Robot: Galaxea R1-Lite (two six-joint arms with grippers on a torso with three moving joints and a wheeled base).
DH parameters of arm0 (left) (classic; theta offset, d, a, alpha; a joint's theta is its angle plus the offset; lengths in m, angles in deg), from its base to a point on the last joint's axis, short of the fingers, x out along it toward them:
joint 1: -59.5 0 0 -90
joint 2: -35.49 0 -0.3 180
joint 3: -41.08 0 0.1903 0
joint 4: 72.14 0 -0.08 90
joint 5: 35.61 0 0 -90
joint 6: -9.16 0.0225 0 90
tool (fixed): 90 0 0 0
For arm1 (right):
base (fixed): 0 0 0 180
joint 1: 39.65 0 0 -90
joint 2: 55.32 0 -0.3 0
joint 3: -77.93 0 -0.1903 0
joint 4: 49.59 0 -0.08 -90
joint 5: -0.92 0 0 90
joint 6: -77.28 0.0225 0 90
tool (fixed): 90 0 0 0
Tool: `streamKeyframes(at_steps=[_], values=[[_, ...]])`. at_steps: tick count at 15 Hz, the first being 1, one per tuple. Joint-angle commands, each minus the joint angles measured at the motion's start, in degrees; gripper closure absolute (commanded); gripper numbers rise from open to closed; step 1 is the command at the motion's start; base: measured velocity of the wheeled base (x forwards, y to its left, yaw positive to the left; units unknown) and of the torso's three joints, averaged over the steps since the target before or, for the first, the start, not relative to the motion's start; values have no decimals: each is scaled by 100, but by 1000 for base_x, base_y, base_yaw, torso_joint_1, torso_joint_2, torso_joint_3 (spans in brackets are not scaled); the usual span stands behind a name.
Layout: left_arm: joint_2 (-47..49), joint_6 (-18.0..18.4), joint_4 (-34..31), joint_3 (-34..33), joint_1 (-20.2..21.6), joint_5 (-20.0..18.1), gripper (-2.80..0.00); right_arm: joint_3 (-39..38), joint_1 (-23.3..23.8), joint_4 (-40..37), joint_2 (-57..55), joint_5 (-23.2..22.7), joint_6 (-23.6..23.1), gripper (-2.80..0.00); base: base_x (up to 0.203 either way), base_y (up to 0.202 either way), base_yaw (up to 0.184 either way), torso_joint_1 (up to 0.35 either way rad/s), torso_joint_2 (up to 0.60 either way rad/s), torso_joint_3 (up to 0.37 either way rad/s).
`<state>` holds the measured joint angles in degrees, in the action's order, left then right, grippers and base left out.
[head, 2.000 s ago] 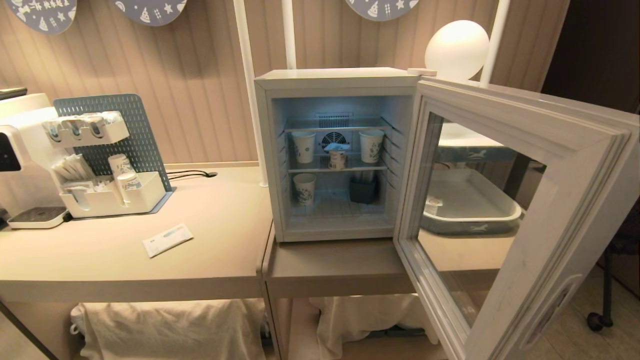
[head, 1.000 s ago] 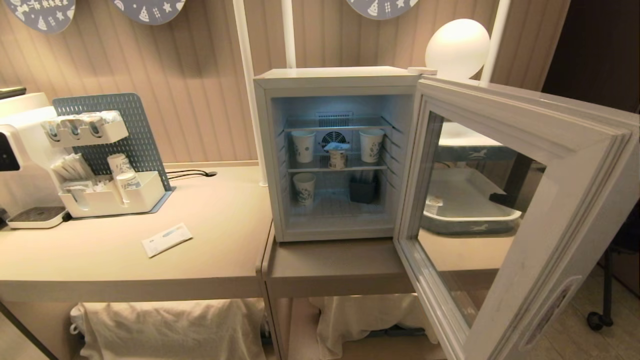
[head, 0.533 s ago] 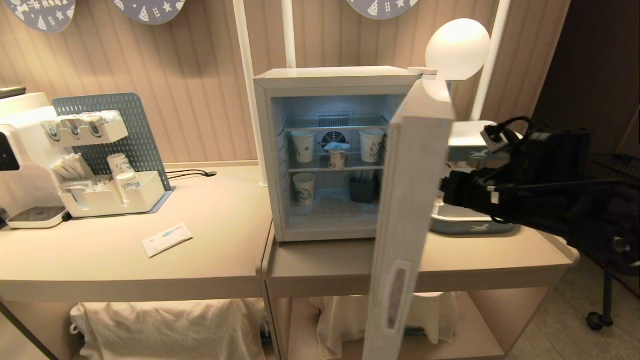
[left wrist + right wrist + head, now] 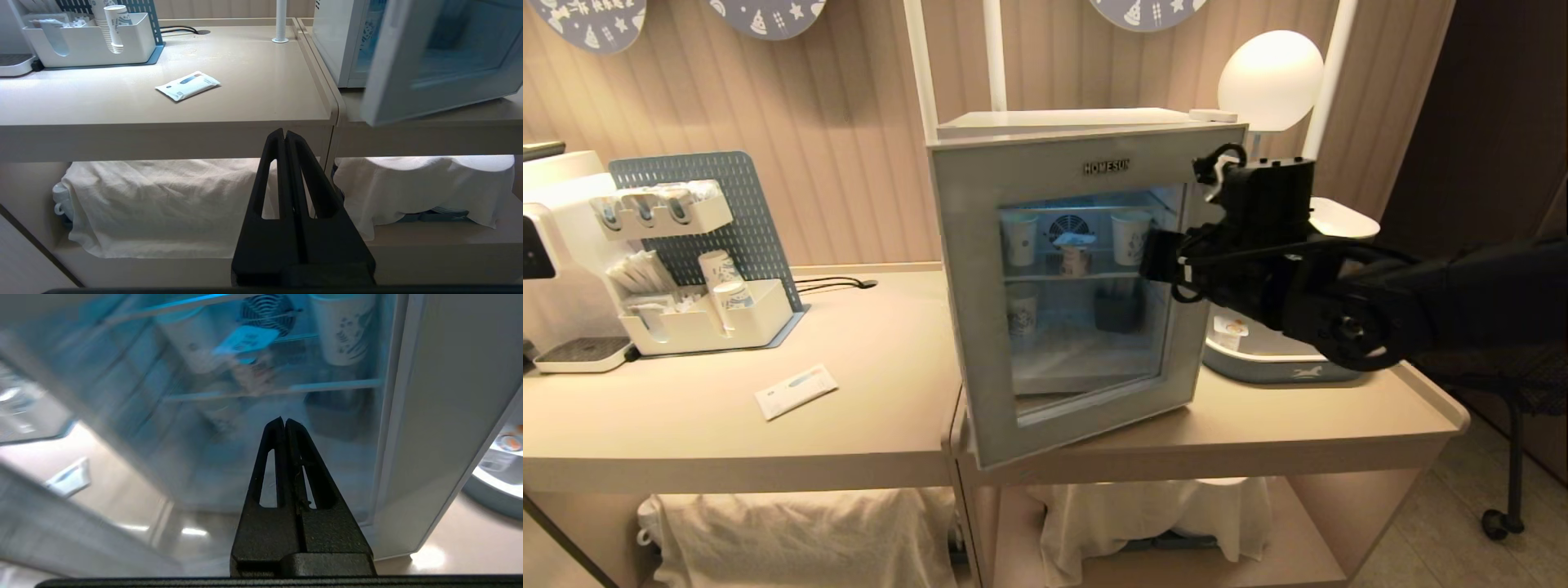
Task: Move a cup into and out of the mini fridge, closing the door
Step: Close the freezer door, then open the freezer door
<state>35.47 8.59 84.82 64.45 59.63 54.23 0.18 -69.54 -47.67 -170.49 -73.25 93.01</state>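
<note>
Pressing against the right side of the door (image 4: pixel 1086 286), the right gripper (image 4: pixel 1156 265) has its fingers pinched together and holds nothing. That door stands nearly closed, its left edge still out from the mini fridge (image 4: pixel 1062 122), which sits at the left end of the right-hand worktop (image 4: pixel 1339 408). Behind the glass, the cup (image 4: pixel 1072 255) rests mid-shelf between two paper cups (image 4: pixel 1019 238). Low before the worktops, the left gripper (image 4: pixel 284 136) is parked, closed and empty.

The door (image 4: pixel 1086 286) is hanging nearly shut across the mini fridge (image 4: pixel 1062 121), so it's blocking the way in to the shelves. The right gripper (image 4: pixel 1156 265) is moving with fingers pressed together at the door's hinge-side edge, crowding the gap toward the tray (image 4: pixel 1278 363).
</note>
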Motion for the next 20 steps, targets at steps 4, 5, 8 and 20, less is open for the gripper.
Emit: streamKeyframes(at_steps=[4, 5, 8, 20], values=[[2, -4, 2, 0, 4, -1, 0, 875, -281, -288, -885, 939, -581, 0, 0, 0, 0, 0, 0, 0], [2, -4, 2, 0, 4, -1, 0, 883, -281, -298, -885, 966, -597, 0, 0, 0, 0, 0, 0, 0], [2, -4, 2, 0, 4, -1, 0, 748, -280, -339, -772, 1002, -633, 0, 0, 0, 0, 0, 0, 0], [2, -4, 2, 0, 4, -1, 0, -2390, 1354, -412, 4555, 3252, -1010, 0, 0, 0, 0, 0, 0, 0]])
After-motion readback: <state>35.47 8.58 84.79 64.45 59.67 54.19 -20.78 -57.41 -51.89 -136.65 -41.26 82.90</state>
